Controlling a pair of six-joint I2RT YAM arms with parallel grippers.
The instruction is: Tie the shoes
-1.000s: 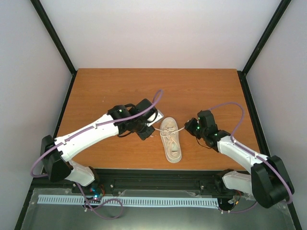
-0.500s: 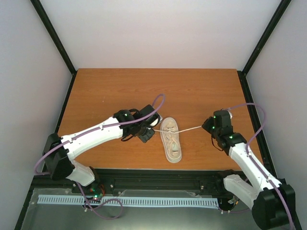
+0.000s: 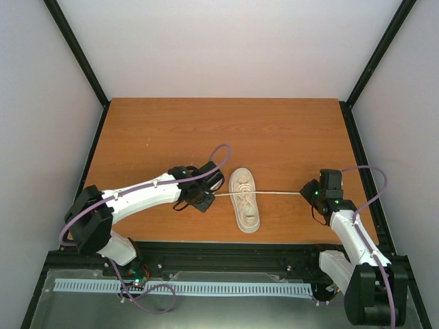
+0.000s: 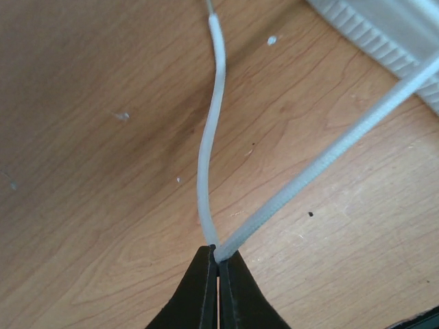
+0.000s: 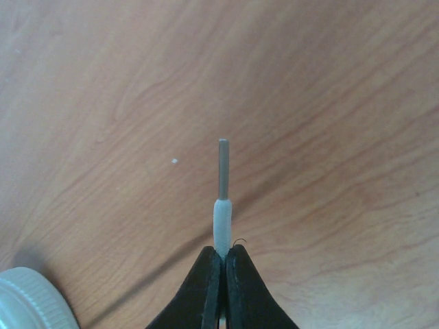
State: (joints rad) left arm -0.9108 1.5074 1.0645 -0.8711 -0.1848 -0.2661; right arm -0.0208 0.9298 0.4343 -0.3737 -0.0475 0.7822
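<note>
The cream sneaker [image 3: 245, 199] lies on the wooden table [image 3: 226, 130], toe toward the near edge. Its white laces [image 3: 278, 193] are pulled out taut to both sides. My left gripper [image 3: 208, 195] sits just left of the shoe, shut on a lace [image 4: 288, 188] that folds at the pinch, its loose end trailing away. The shoe's sole edge [image 4: 384, 31] shows at the top right of the left wrist view. My right gripper [image 3: 306, 192] is far to the right of the shoe, shut on the other lace's end [image 5: 222, 226], with the aglet [image 5: 223, 168] sticking out past the fingertips.
Black frame posts stand at the table's back corners and white walls enclose the table. A pale round object [image 5: 31, 301] shows at the bottom left corner of the right wrist view.
My right gripper has moved right and toward the near edge, drawing its lace out long and straight. My left gripper has come down closer to the table, still holding its lace.
</note>
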